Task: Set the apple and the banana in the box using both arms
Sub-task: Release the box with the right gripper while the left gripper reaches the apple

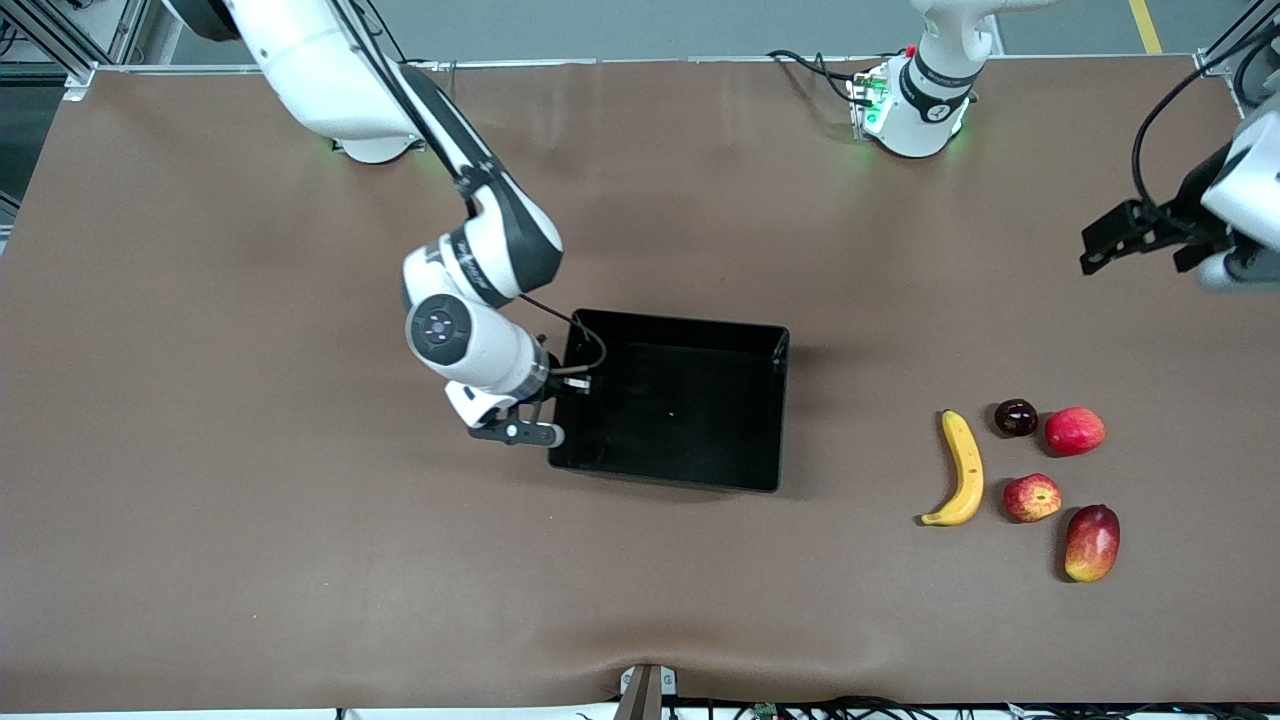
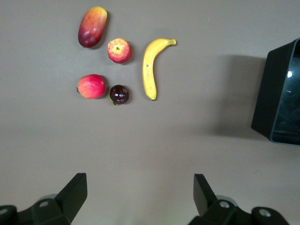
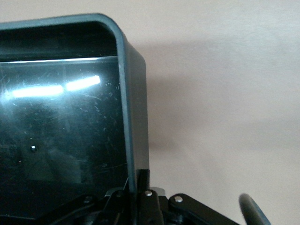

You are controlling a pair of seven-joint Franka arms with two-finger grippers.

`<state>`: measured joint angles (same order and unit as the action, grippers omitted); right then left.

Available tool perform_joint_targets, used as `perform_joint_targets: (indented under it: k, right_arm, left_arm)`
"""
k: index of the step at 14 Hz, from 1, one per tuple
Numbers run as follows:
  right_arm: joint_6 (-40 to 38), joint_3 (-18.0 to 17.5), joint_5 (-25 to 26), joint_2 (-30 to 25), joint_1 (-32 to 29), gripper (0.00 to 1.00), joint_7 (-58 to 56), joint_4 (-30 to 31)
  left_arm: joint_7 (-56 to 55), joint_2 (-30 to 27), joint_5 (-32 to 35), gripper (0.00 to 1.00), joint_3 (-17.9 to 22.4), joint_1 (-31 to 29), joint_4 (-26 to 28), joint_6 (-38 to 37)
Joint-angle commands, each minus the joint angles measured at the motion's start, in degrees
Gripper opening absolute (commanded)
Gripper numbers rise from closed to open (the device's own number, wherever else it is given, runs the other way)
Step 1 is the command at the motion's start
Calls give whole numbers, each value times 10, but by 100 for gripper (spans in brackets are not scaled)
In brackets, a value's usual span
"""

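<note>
My right gripper [image 1: 528,425] is clamped on the box [image 1: 765,420] wall; stiff, light plastic, so the rim suits. Banana [image 1: 962,468] lies toward the left arm's end from the box: firm, curved, take it mid-length. Apple [image 1: 1032,497] just beside it: round, slick, grip its middle. Left gripper [image 2: 140,194] hangs spread over bare counter [image 1: 250,520].

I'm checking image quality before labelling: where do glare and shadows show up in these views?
Right wrist view: bright streaks of glare on the box's glossy floor, its wall shadowing the table beside it. Left wrist view: a small glint inside the box, soft shadow on the table beside it. Front view: even light, faint shadows beside the banana and apple.
</note>
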<state>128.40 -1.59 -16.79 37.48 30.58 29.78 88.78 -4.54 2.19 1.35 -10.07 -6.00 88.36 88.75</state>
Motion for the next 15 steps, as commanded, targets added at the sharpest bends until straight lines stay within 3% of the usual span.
perform_joint_targets:
  k: [1,3,4,5,9,11,15]
  right_arm:
    - [20,6,-14,22,22,0,11,-25]
    - [45,6,-14,30,30,0,21,-24]
    - [45,6,-8,30,26,93,16,-23]
    - [44,8,-3,29,33,100,14,-24]
    - [16,10,1,15,19,100,11,-39]
    - [-56,10,2,3,1,100,10,-75]
    - [-184,11,52,-24,-43,100,-8,-138]
  left_arm:
    - [4,48,21,100,-2,-1,-19,27]
    - [4,94,47,100,-2,-6,-19,68]
    - [4,116,53,100,-2,-7,-19,95]
    - [4,138,52,100,-2,-9,-19,124]
    - [5,225,59,100,-2,-42,-19,228]
    - [4,267,77,100,-2,-53,-19,286]
    - [5,336,81,100,-2,-86,-15,368]
